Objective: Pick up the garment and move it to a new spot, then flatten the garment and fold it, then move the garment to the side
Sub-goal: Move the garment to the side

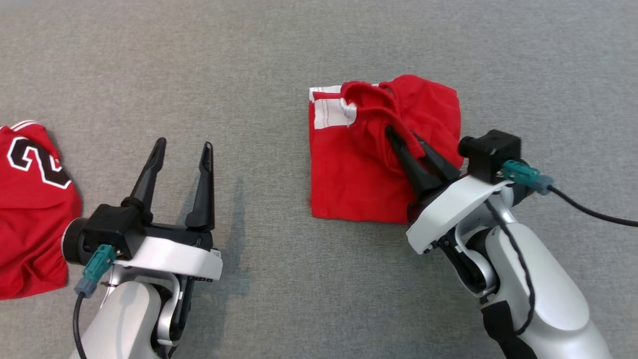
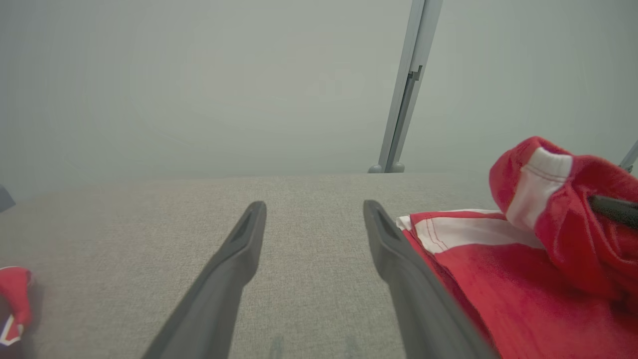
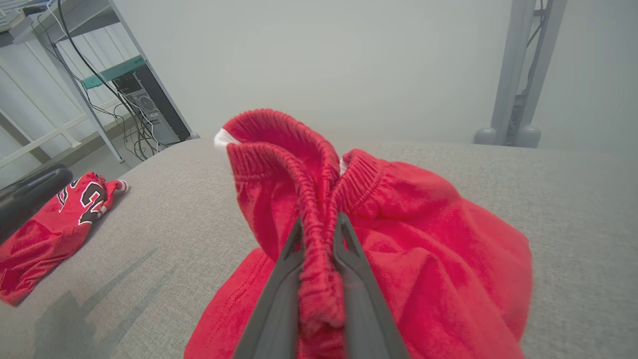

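The garment (image 1: 356,174) is a pair of red shorts with white trim, lying partly folded on the grey table (image 1: 279,60) right of centre. My right gripper (image 1: 404,133) is shut on its elastic waistband (image 3: 319,249), lifting that edge above the rest of the cloth. The pinched waistband runs between the two dark fingers (image 3: 279,294). My left gripper (image 1: 183,145) stands open over bare table to the left of the garment, holding nothing. In the left wrist view the garment (image 2: 498,279) lies just right of my left gripper (image 2: 314,212).
A red jersey (image 1: 30,209) with a black and white number lies at the table's left edge, also seen as the jersey (image 3: 55,224) in the right wrist view. Grey metal posts (image 3: 518,89) stand beyond the far edge. Shelving with cables and a computer (image 3: 144,99) stands off the table.
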Robot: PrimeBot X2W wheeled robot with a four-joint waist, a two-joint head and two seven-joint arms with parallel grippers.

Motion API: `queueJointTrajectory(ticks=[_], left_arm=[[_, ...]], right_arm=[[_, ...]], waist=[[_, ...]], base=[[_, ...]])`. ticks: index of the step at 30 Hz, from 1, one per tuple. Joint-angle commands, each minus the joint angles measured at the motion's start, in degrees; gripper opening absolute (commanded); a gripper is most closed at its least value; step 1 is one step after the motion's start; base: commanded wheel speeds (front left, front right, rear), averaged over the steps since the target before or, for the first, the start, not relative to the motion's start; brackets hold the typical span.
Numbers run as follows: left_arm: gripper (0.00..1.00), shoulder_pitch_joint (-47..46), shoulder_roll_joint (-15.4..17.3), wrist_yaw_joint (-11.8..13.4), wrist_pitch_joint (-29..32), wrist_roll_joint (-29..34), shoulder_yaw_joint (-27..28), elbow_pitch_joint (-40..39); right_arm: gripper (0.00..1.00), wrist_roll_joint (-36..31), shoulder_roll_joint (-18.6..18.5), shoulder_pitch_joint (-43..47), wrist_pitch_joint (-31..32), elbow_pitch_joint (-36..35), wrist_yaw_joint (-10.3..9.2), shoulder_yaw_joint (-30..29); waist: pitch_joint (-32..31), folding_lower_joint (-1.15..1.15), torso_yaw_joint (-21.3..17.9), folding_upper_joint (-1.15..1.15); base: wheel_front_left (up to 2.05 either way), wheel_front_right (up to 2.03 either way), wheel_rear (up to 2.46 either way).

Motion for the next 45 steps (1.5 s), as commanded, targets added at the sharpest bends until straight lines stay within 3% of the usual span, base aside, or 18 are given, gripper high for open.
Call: queueJointTrajectory(ticks=[1,5,6,7,19,25,32,45], left_arm=[[1.0,-1.2,-0.2,-0.4,-0.3,-0.3,-0.2,0.4],[1.0,-1.7,-1.0,-0.9,-0.6,-0.3,-1.0,1.2],[1.0,-1.8,-1.1,-0.9,-0.7,-0.3,-1.1,1.4],[1.0,-1.9,-1.3,-1.0,-0.8,-0.2,-1.1,1.6],[1.0,-2.4,-1.8,-1.4,-1.3,0.1,-1.6,2.6],[1.0,-2.3,-1.3,-1.0,-1.5,0.0,-1.3,2.9],[1.0,-0.7,-0.3,0.1,-0.8,-0.6,-0.2,2.4],[1.0,3.0,2.6,3.1,0.1,-1.7,3.2,-1.7]], right_arm=[[0.0,-0.3,-0.2,-1.0,-0.9,1.6,0.0,0.9],[0.03,0.6,-0.2,-2.1,-3.3,6.1,0.0,3.3],[0.43,0.9,-0.2,-2.4,-3.8,7.0,0.0,3.9],[0.98,1.1,-0.2,-2.7,-4.4,7.7,0.0,4.6],[1.0,2.5,-0.2,-1.5,-7.7,8.0,0.0,13.2],[1.0,2.2,-0.2,-0.4,-10.1,5.9,0.0,12.5],[1.0,-0.3,-0.2,3.0,-13.9,0.5,0.0,3.9],[1.0,-9.8,-0.2,13.7,-10.8,-11.2,0.0,-19.4]], waist=[[0.3,0.0,1.1,0.0],[0.8,0.0,2.3,0.0],[0.9,0.0,2.4,0.0],[1.0,0.0,2.5,0.0],[1.0,0.0,1.7,0.0],[0.4,0.0,0.6,0.0],[-1.9,0.0,-1.1,0.0],[-5.1,0.0,-3.6,0.0]], base=[[0.0,0.0,0.0],[0.0,0.0,0.0],[0.0,0.0,0.0],[0.0,0.0,0.0],[0.0,0.0,0.0],[0.0,0.0,0.0],[0.0,0.0,0.0],[0.0,0.0,0.0]])
